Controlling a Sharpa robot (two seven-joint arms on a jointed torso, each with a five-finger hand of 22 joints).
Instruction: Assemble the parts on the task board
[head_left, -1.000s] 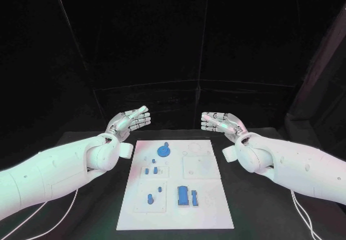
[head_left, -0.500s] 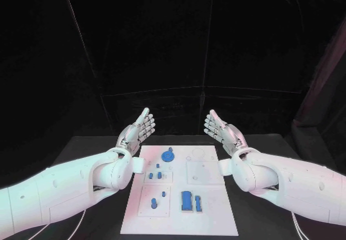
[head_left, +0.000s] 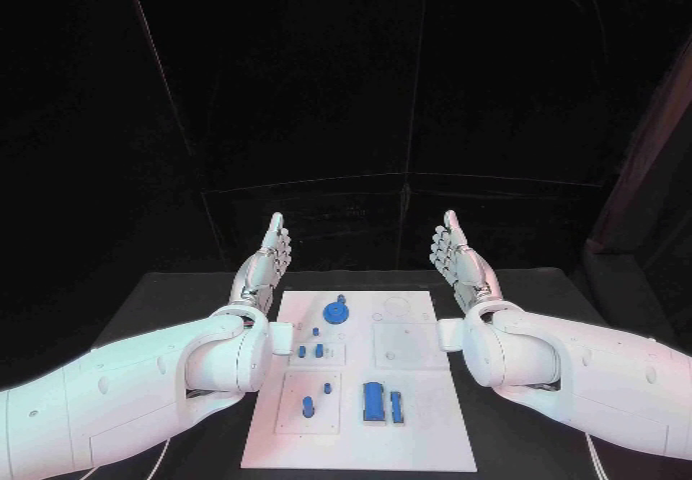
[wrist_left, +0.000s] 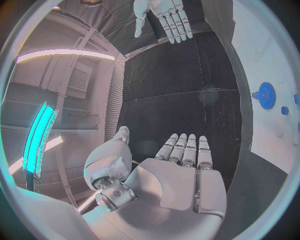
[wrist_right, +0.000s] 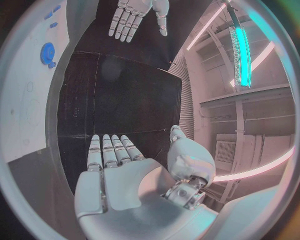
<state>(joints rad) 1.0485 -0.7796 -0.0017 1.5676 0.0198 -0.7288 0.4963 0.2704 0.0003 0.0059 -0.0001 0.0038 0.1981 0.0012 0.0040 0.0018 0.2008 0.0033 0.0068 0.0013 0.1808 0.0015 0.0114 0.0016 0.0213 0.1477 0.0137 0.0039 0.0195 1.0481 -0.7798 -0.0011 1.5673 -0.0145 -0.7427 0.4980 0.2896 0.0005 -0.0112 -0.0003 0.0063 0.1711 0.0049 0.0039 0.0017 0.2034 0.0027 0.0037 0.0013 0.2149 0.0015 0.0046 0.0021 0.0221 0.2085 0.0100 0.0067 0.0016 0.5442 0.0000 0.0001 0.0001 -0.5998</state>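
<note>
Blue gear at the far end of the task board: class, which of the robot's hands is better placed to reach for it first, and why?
Probably the left hand. The blue gear lies on the task board's left half, nearer that hand; the right hand is past the opposite edge. Both are open and raised.

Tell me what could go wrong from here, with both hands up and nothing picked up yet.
1. Both the left hand and right hand are raised on either side of the task board's far half, open and empty; coming down, either could brush the blue gear, the part nearest them.
2. The small blue pegs sit close together, so fingers reaching for one might knock another.
3. The tall blue blocks stand side by side; gripping one could tip its neighbour.
</note>
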